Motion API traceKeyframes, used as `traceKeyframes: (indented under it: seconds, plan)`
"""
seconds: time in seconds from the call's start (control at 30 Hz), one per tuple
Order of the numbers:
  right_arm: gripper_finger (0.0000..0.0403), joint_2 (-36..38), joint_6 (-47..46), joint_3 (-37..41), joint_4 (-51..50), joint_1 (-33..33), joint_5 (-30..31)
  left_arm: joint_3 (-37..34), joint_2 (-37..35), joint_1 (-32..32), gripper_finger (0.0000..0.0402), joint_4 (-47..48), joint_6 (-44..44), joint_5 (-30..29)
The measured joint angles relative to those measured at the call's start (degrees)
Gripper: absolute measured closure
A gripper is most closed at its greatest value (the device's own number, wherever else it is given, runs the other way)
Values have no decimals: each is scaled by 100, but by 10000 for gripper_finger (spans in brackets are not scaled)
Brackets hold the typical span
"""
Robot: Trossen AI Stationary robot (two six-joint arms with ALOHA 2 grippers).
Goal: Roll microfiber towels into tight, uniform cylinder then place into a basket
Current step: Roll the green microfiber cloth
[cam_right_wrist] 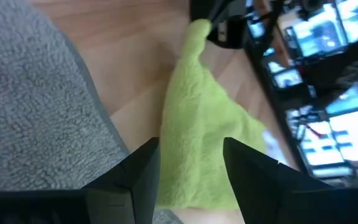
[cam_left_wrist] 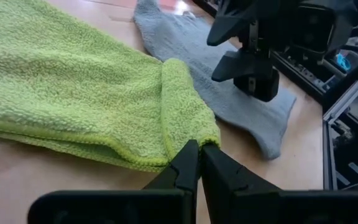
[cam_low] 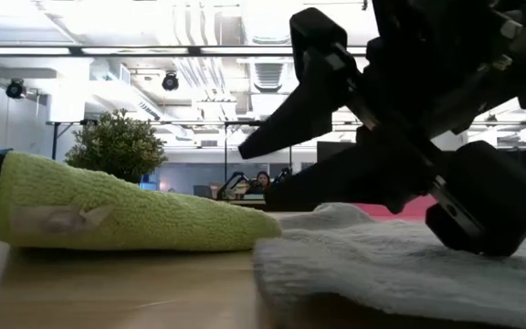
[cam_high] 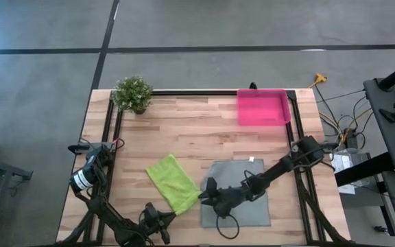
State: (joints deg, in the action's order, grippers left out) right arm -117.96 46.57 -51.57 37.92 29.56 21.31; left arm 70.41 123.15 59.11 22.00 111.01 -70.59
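- Across the wooden desk (cam_high: 184,130), the two dark arms take up most of the near side: the right arm reaches in from the right edge, stretched low and slanting toward the middle, while the left arm lies folded along the near left corner.
- Lying flat under the right arm is the grey towel (cam_high: 242,180), with a small white tag at its far edge.
- Just left of it, the lime green towel (cam_high: 173,181) lies folded into a long slanted strip, its near end touching the grey towel's edge.
- Well apart at the far right corner sits the pink basket (cam_high: 261,108); no towel shows in it.
- Over the grey towel's left edge, the right tool (cam_right_wrist: 190,163) hangs with its fingers spread, holding nothing, pointing at the green strip.
- At the green towel's near end, the left tool (cam_left_wrist: 200,163) has its fingers pressed together, tips right at the folded corner; whether cloth is caught between them I cannot tell.
- A small potted plant (cam_high: 133,92) stands at the far left.
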Motion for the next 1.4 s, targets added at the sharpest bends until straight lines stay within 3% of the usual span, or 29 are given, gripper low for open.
traceKeyframes:
  seconds: [0.33, 0.67, 1.1, 1.4]
  plan:
    - [232, 54, -68, 2, -319, -139, -630, 0, -4, 5, 402, -206, 61, -150]
    - [239, 89, -724, -153, -830, -353, -1143, 0, -4, 50, 402, -472, 97, -387]
    - [367, 60, -876, -499, -1479, -558, -1620, 0, -2, 105, 402, -507, 104, -452]
    - [393, 38, -1515, -945, -2235, -887, -2719, 15, -2, 118, 402, -557, -444, 170]
